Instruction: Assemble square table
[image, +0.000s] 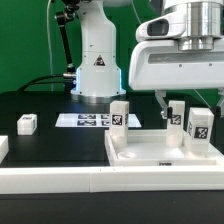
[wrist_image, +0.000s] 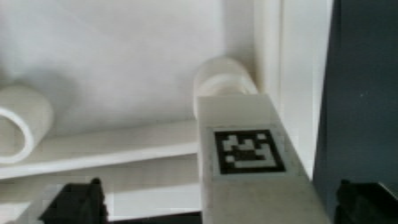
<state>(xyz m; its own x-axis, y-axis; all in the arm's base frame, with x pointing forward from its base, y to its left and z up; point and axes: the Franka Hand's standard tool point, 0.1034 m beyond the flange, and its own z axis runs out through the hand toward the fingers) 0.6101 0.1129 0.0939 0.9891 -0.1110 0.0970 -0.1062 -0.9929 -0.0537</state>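
The white square tabletop lies at the exterior view's right, rim up. Three white tagged legs stand on it: one at its left corner, one at the back, one at the right. A fourth leg lies loose on the black table at the left. My gripper hangs over the right leg. In the wrist view this leg stands between my fingertips with a gap on each side; the gripper is open. A round socket shows beside it.
The marker board lies in front of the robot base. A long white border rail runs along the front edge. A white block sits at the far left edge.
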